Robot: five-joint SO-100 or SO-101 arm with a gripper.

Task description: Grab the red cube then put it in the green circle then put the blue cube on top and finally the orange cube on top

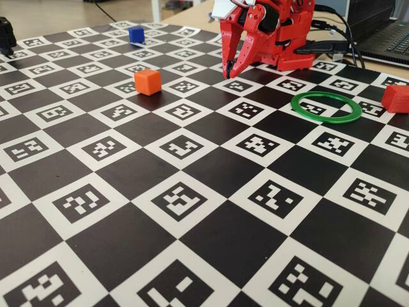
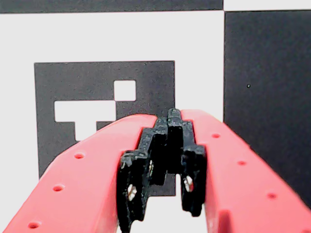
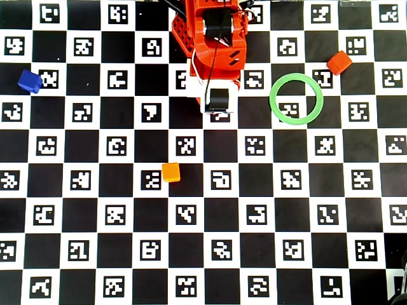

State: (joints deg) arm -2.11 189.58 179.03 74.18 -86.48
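Red matte plastic, the red cube [image 3: 339, 62] sits on the checkered marker board [image 3: 203, 210] just outside the green circle [image 3: 296, 98], up and to the right of it in the overhead view; in the fixed view it shows at the right edge [image 1: 396, 98], close beside the ring [image 1: 326, 107] but not touching. Judged from its look, it is light, rigid and slightly rough-faced, so unlikely to slip; a grip across two opposite flat faces, jaws square to them, appears soundest. It lies turned relative to the board squares, so the wrist would likely need rotating to match.

Count: one red cube, one blue cube [image 3: 29, 81], one orange cube [image 3: 170, 172], one green ring with nothing inside it. All three cubes stand well apart from one another; none is stacked.

The gripper [image 1: 229, 71] hangs near the arm's base, tips pointing down just above the board, well away from every cube. In the wrist view its two fingers meet at the tips [image 2: 171, 119] with nothing between them.

No step of the task appears done.
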